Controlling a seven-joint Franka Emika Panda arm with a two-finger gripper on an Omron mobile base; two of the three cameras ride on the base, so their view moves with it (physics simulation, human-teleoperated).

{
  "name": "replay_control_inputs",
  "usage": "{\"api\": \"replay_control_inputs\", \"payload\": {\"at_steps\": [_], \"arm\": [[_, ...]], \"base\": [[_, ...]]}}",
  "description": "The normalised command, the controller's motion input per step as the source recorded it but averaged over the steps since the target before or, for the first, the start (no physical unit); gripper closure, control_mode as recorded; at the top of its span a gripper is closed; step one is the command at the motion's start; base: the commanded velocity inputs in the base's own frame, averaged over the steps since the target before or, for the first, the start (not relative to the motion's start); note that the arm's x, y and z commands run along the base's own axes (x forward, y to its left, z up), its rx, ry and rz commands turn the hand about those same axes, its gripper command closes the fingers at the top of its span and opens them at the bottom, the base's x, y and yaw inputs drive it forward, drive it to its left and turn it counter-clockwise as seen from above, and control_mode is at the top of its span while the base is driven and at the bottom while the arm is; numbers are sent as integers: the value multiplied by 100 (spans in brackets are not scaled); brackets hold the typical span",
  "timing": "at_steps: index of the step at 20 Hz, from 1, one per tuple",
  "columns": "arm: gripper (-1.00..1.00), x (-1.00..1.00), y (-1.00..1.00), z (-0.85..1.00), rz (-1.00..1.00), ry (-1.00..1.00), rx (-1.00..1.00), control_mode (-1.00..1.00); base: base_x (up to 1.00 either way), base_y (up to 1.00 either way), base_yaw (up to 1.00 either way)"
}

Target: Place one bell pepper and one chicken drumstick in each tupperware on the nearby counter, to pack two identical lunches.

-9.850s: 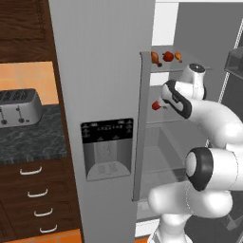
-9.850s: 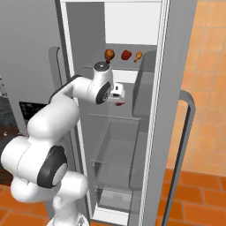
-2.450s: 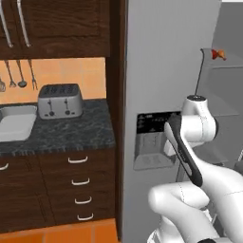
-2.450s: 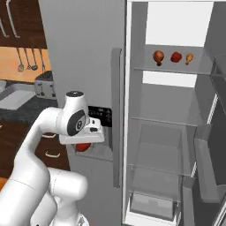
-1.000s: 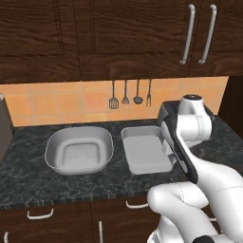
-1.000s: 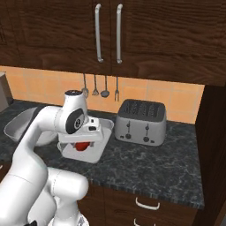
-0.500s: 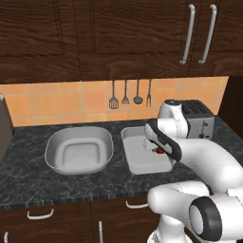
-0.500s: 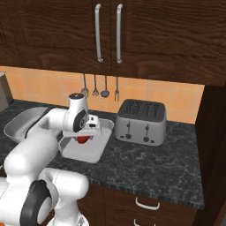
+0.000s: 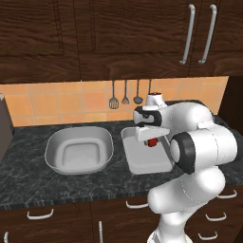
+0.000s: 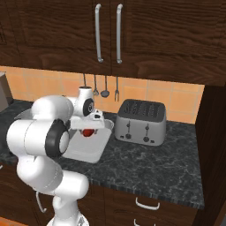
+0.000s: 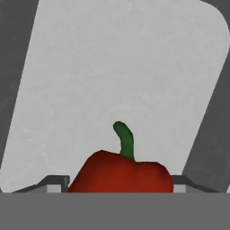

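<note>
A glossy red bell pepper (image 9: 152, 142) with a green stem sits between the fingers of my gripper (image 9: 152, 141), which is shut on it. The pepper (image 10: 88, 132) hangs just above the rectangular tupperware (image 9: 144, 162), over its back half. In the hand view the pepper (image 11: 121, 175) fills the gap between the fingertips (image 11: 56, 182), with the tray's pale floor (image 11: 121, 67) right beneath. The rounder, deeper tupperware (image 9: 78, 151) stands empty to the left on the dark marbled counter (image 9: 28, 175). The chicken drumstick is out of view.
A silver four-slot toaster (image 10: 140, 121) stands on the counter right of the rectangular tray (image 10: 90, 148). Utensils (image 9: 125, 97) hang on the orange tiled wall behind. Dark wood cabinets (image 9: 142, 33) run above, and drawers with silver handles (image 10: 148, 204) below.
The hand has shifted slightly back over the rectangular tray, carrying the pepper. The grip on the pepper is unchanged.
</note>
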Motion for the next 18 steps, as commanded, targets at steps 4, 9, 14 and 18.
{"api": "replay_control_inputs", "payload": {"at_steps": [4, 9, 14, 18], "arm": [[100, 2, -1, -59, 0, 0, 0, -100], [100, 3, -32, -56, 0, 0, 0, -100], [100, 0, -10, -33, 0, 0, 0, -100], [100, 0, 9, 0, 0, 0, 0, -100]], "base": [[0, 0, 0], [0, 0, 0], [0, 0, 0], [0, 0, 0]]}}
